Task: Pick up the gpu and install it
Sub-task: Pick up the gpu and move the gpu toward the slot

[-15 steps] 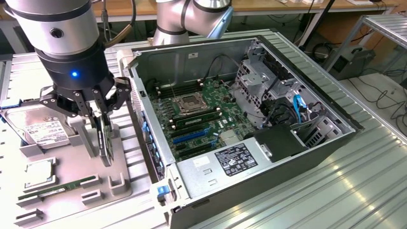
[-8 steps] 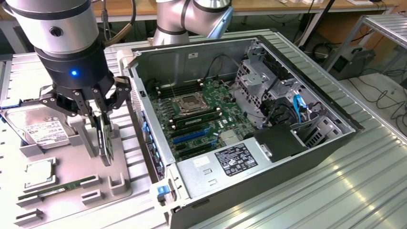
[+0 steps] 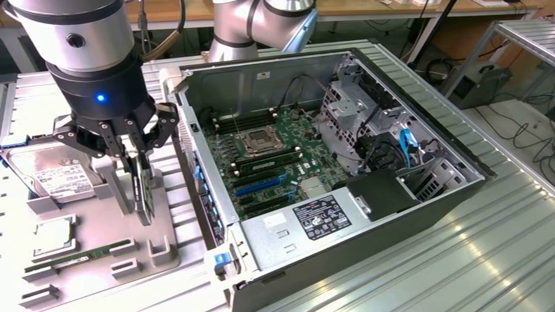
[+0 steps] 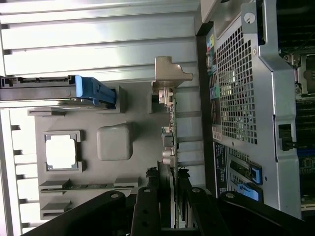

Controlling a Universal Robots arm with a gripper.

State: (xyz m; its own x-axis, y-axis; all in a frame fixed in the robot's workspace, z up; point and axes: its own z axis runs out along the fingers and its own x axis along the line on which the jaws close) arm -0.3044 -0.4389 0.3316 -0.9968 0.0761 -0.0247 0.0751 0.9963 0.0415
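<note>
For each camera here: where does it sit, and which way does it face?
Exterior view: raised, off the arm, looking down on the open computer case, the tray and the gripper at the gpu.
Wrist view: on the wrist, looking down past the gripper along the gpu to the tray.
Shared: gripper, gpu, tray, computer case.

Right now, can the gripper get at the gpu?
Probably yes: the gripper is right at the gpu, which it holds above the tray beside the case, with nothing between them.

gpu (image 3: pixel 143 201) | dark card, silver bracket | upright on edge | in gripper, above grey holder (image 3: pixel 91 218)
</note>
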